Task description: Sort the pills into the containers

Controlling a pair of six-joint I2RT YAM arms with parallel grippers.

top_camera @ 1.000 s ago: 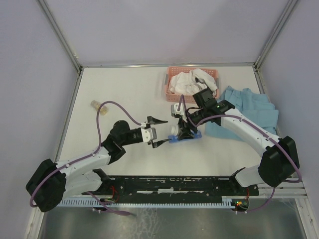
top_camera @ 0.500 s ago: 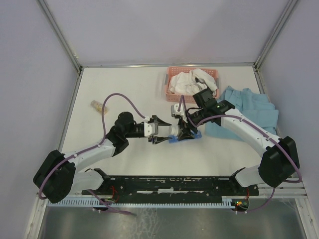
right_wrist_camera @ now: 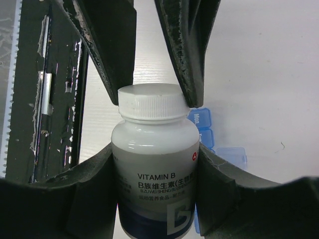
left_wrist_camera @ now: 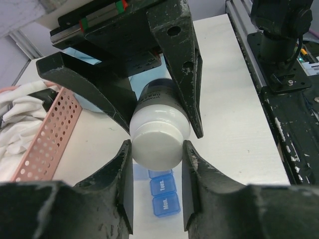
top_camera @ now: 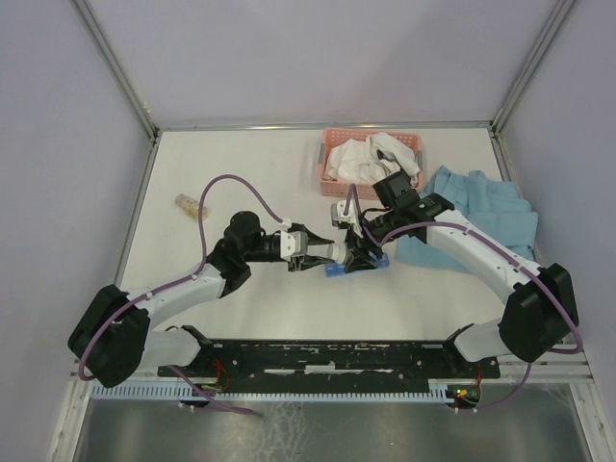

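A white Vitamin B bottle [right_wrist_camera: 155,169] is held lying sideways above the table, and my right gripper [right_wrist_camera: 155,162] is shut on its body. My left gripper [left_wrist_camera: 157,148] is shut on the bottle's white cap [left_wrist_camera: 158,140], which faces that camera. The two grippers meet at mid-table, left gripper [top_camera: 330,251] and right gripper [top_camera: 358,252]. Just under the bottle lies the blue containers strip [left_wrist_camera: 164,196], its lids marked Mon. and Tues.; one lid [right_wrist_camera: 230,155] stands open. No pills show; the bottle is opaque.
A pink basket [top_camera: 337,154] of white cloth stands behind the grippers. A teal cloth [top_camera: 481,217] lies at the right. A small clear bottle [top_camera: 191,207] lies at the far left. The black rail [top_camera: 337,356] runs along the near edge.
My left arm has reached right to the bottle, and its jaws have closed onto the cap. The right arm and the bottle have stayed still.
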